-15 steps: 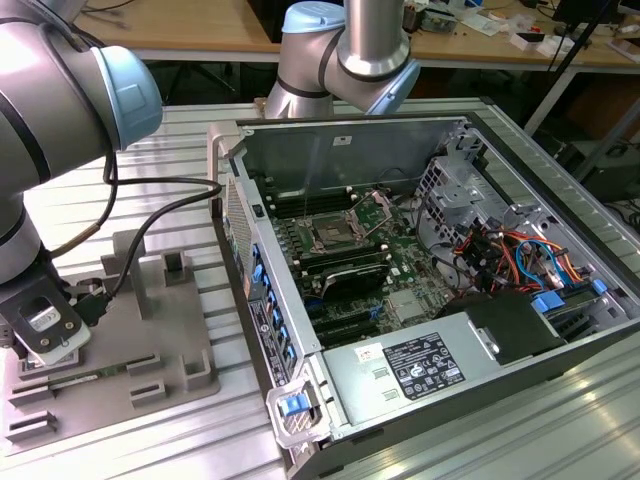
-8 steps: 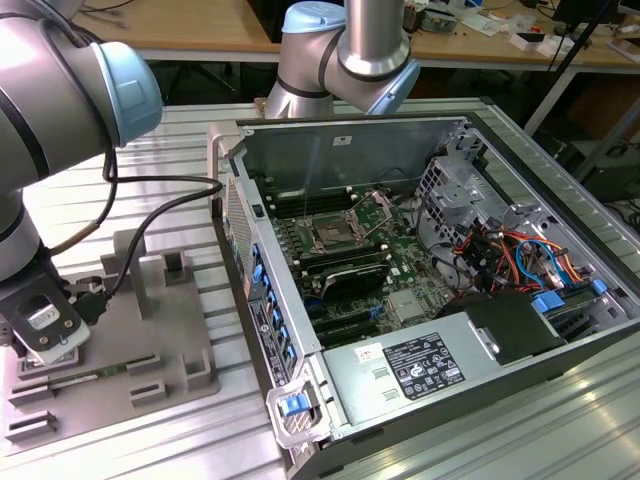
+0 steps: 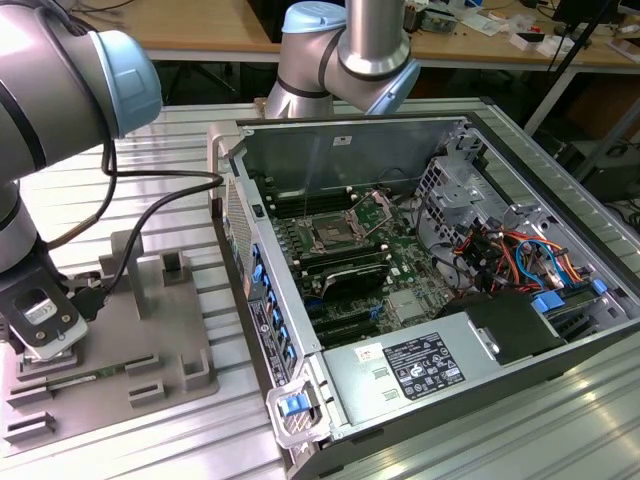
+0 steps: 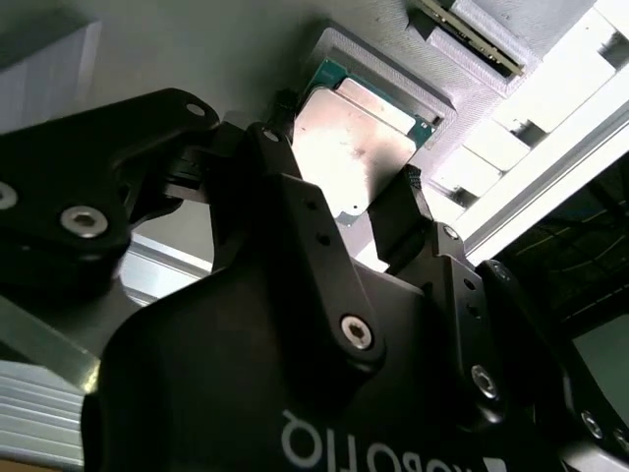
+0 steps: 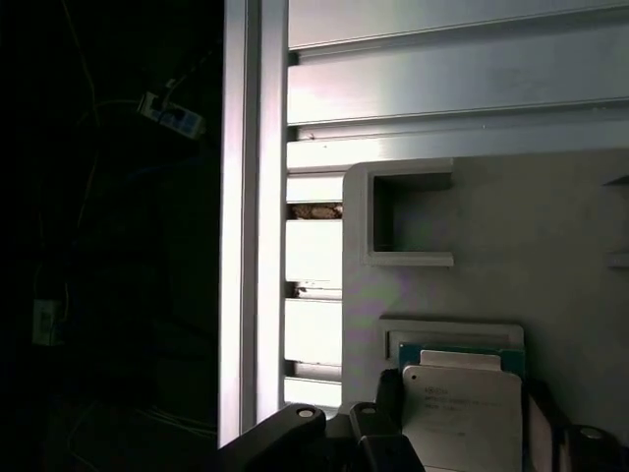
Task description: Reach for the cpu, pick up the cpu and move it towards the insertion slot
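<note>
Gripper (image 4: 344,155) low over grey plate (image 3: 170,340) at exterior view's left | fingers (image 4: 403,211) closed on cpu (image 5: 462,413), clamping it | cpu lies in plate's recess | insertion slot (image 3: 330,236) well apart inside open computer case (image 3: 350,150)

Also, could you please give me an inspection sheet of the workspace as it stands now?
Surface: ribbed aluminium table, carrying a grey plastic plate and an open computer case.
Job's things: the cpu is at the plate's square-walled recess; the insertion slot sits on the motherboard inside the case, its dark centre showing.
Clutter: a narrow circuit board in another holder of the plate.
Grippers: the gripper is down at the cpu, at the exterior view's left.
Cables: a black cable runs along the arm towards the gripper; red, blue and orange wires inside the case.
Surroundings: wooden desks behind the table.
</note>
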{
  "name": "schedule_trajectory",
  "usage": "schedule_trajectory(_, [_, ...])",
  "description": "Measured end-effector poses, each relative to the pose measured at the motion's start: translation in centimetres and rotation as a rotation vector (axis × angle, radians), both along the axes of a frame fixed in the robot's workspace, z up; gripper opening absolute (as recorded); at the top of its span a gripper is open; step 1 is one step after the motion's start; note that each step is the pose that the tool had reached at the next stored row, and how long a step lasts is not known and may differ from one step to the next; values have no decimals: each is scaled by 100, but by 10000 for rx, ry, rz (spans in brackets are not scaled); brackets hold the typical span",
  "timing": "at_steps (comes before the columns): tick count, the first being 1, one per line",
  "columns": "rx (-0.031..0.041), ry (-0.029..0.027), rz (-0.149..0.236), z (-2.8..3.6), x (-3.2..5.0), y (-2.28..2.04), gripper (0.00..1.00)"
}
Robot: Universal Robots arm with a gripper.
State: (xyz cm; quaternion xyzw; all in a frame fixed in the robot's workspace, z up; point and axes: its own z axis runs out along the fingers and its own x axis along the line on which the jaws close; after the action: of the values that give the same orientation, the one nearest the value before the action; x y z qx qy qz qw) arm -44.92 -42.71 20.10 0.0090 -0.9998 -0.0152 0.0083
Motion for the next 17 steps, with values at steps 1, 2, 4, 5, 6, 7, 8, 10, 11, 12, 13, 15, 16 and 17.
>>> schedule_trajectory(1, [0, -1, -4, 16, 0, 0, 55])
schedule_trajectory(2, [0, -1, -7, 26, 1, 0, 55])
schedule_trajectory(4, [0, 0, -14, 49, 1, 0, 55])
schedule_trajectory(5, [0, 0, -16, 57, 1, 0, 55])
schedule_trajectory(6, [0, 0, -20, 75, 1, 0, 55])
schedule_trajectory(7, [1, -2, -21, 78, 1, 0, 55])
schedule_trajectory(8, [1, -2, -21, 78, 1, 0, 55])
schedule_trajectory(10, [0, -1, -21, 80, 1, 0, 55])
schedule_trajectory(11, [0, 0, -21, 80, 1, 0, 55])
schedule_trajectory(12, [0, 0, -21, 80, 1, 0, 55])
schedule_trajectory(13, [0, -1, -21, 80, 1, 0, 55])
schedule_trajectory(15, [0, -1, -21, 80, 1, 0, 55])
schedule_trajectory(16, [0, -1, -21, 81, 1, 0, 55])
schedule_trajectory(17, [-2, 3, -21, 90, 0, 0, 55])
